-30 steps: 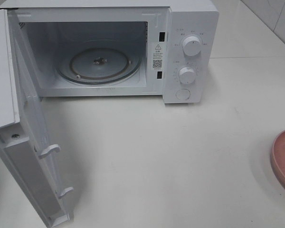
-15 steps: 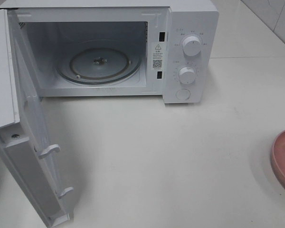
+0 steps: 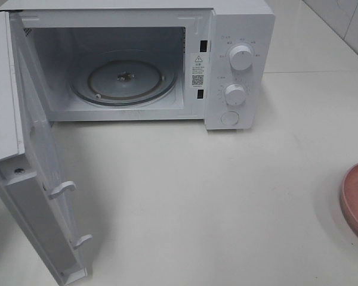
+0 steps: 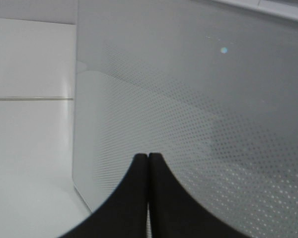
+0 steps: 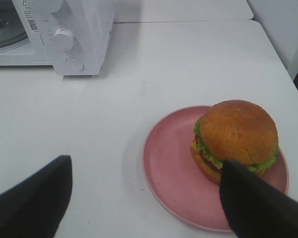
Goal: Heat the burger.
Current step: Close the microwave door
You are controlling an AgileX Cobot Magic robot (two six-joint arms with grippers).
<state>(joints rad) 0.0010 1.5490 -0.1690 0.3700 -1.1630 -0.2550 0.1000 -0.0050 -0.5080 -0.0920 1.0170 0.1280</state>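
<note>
Pink plate (image 5: 169, 168) holds burger (image 5: 236, 134); microwave (image 3: 238, 36) open, empty.

left gripper (image 4: 148, 161): two matte black fingers (image 4: 134, 198), smooth, curved outer edges flaring wide at base | right gripper (image 5: 144, 186): same matte black fingers (image 5: 253, 203), broad, blunt tips | no markings, screws or cables visible
</note>
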